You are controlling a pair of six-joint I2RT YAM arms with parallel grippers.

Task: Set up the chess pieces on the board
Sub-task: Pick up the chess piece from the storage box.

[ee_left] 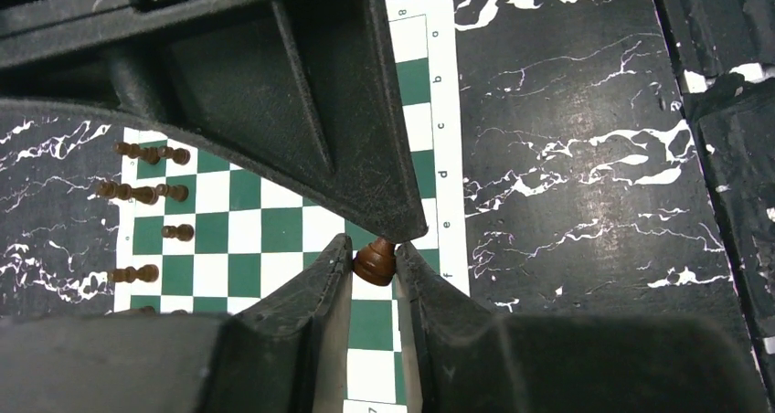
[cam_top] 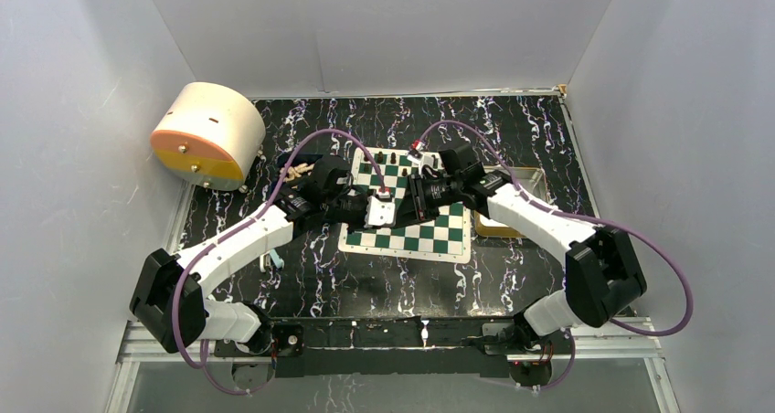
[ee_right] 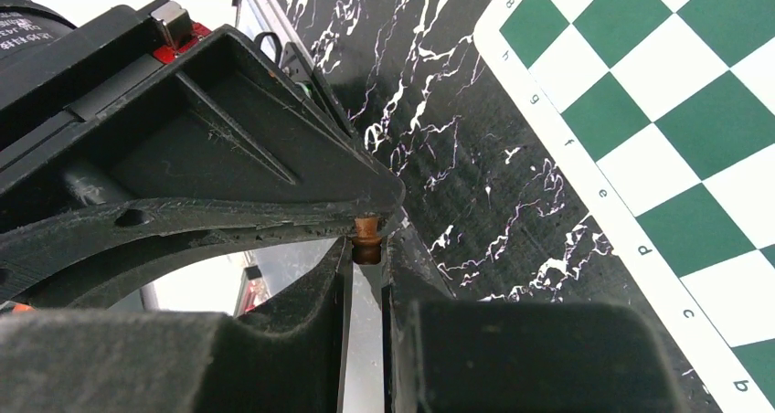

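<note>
The green and white board [cam_top: 429,235] lies at the table's middle. My left gripper [cam_top: 373,205] and right gripper [cam_top: 395,203] meet tip to tip above its left part. In the left wrist view, my left gripper [ee_left: 375,259] is shut on the base of a brown chess piece [ee_left: 374,263] over the board [ee_left: 265,230]. In the right wrist view, my right gripper [ee_right: 367,245] is shut on the other end of that piece [ee_right: 366,239], beside the board [ee_right: 676,111]. Several dark pieces [ee_left: 137,192] lie on the board's far side [cam_top: 393,160].
A gold tray [cam_top: 533,183] sits right of the board, partly hidden by the right arm. A round cream and orange container [cam_top: 206,134] stands at the back left. Grey walls enclose the black marbled table [cam_top: 530,130].
</note>
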